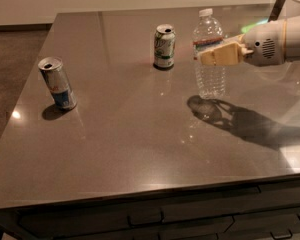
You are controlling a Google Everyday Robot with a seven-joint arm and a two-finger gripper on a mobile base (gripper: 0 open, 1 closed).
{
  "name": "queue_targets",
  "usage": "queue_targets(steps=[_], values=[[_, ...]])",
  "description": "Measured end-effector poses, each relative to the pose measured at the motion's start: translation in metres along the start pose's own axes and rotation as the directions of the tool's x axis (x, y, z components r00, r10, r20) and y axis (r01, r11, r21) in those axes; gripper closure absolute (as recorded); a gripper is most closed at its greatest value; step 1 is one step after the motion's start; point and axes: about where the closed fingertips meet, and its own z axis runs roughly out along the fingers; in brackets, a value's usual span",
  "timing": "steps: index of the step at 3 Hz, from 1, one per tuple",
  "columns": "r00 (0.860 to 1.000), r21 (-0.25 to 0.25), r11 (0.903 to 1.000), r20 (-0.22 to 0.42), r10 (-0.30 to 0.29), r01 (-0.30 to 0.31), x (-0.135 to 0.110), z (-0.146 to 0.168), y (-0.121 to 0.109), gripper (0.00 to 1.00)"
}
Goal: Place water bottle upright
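Gripper [208, 57] clasps bottle [210, 81]. Green can [164, 46] stands near at 9 o'clock, blue can [57, 83] well apart. Table [140, 149] lies open toward 6 o'clock.

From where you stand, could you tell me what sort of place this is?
Probably a kitchen or break room: a dark countertop over drawers, a soda can, the claw gripping a water bottle at right.

nothing can be read here: the label band on the water bottle [210, 82] and the prints on the green-and-white can [164, 46] and the silver-and-blue can [58, 84] show no legible letters (colours only). the gripper [210, 56], above the counter [140, 154] at right, clasps the bottle's upper part.
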Motion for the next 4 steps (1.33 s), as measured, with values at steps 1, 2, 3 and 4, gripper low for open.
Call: queue_targets(steps=[1,2,3,4], values=[[0.998,-0.043,0.999,0.063,-0.008,0.011,0.003,0.001,0.002,1.0],[0.993,-0.074,0.997,0.115,-0.013,0.022,0.01,0.004,0.006,1.0],[0.985,-0.045,0.9956,0.153,-0.074,0.082,0.013,0.006,0.014,1.0],[0.97,-0.002,0.9924,0.21,-0.12,0.123,0.015,0.009,0.017,1.0]])
